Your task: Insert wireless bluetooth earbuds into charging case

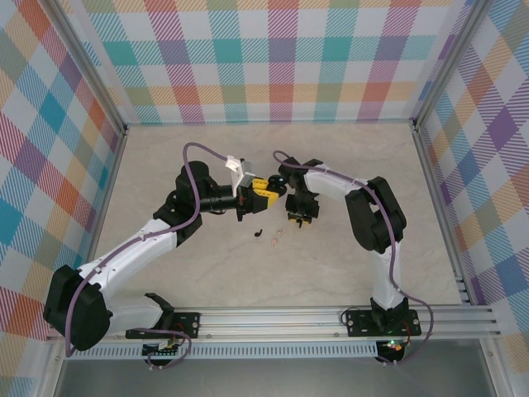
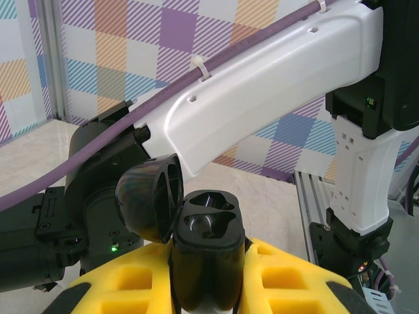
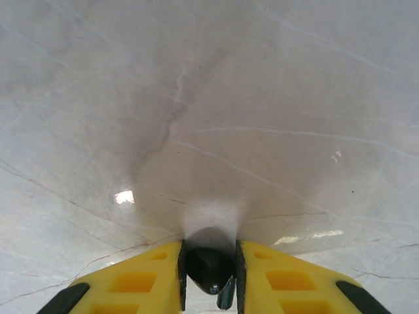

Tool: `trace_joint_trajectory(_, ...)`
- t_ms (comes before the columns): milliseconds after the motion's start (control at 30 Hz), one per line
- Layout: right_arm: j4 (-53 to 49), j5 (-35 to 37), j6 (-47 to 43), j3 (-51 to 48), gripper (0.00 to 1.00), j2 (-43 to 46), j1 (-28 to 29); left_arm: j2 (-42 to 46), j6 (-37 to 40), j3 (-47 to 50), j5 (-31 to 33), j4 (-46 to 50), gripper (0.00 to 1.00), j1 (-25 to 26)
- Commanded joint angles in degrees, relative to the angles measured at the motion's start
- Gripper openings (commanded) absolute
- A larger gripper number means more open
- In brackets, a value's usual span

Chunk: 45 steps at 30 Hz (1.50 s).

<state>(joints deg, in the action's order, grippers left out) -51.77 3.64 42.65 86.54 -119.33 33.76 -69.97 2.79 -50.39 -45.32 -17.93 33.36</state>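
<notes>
Your left gripper (image 2: 208,282) is clamped narrow on a glossy black clamshell charging case (image 2: 207,229), with its yellow fingers (image 2: 124,288) pressed to either side of the base. The case stands upright in that grip. In the left wrist view its domed lid is flipped open towards 10 o'clock, and the two moulded wells in the base face up as bare hollows. Behind the case, the white link of your right arm (image 2: 262,98) slants across from 8 o'clock up to 2 o'clock. Your right gripper (image 3: 209,250) has its yellow fingers drawn close together, pinching a small black comma-shaped earbud (image 3: 208,268) between the tips, with the short stem pointing towards 5 o'clock. That gripper points down at the pale marble-patterned tabletop (image 3: 209,98), and you cannot tell from its wrist view whether the earbud touches the surface. In the overhead view both grippers sit near the middle of the table. The right one is at about 4 o'clock of the left, with the tips near each other but apart. A second small black earbud (image 1: 258,232) lies loose on the tabletop at 6 o'clock of the left gripper. A tiny pale pinkish piece (image 1: 275,236) lies just beside it at 3 o'clock, too small for you to tell what it is
</notes>
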Motion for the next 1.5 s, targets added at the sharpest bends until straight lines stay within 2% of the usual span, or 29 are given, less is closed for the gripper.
trace_joint_trajectory(0, -0.35, 0.08, -0.53, -1.38, 0.26, -2.51, 0.61, 1.45, 0.25, -0.82, -0.03, -0.85, 0.14, 0.74)
trace_joint_trajectory(333, 1.11, 3.98, -5.58, -2.28, 0.24, 1.07, 0.62, 1.96, 0.20, 0.39, 1.71, -0.79, 0.14, 0.69)
trace_joint_trajectory(567, 5.40, 5.58, -9.69, -5.71, 0.24, 6.85, 0.56, 1.72, -3.07, 1.17, 5.40, -0.70, 0.13, 0.07)
trace_joint_trajectory(767, 9.35, 5.53, -10.97, -9.14, 0.24, 12.49, -0.14, 1.82, -7.47, 3.40, 7.22, -3.93, 0.14, -2.00)
trace_joint_trajectory(1100, 13.61, 5.16, -12.36, -12.84, 0.23, 23.14, -0.62, -0.32, -7.88, 5.06, 10.94, -2.47, 0.15, -3.22)
trace_joint_trajectory(1467, 17.54, 3.54, -15.01, -15.00, 0.22, 32.67, -0.62, -5.13, -8.53, 6.60, 9.94, -6.53, 0.16, -3.22)
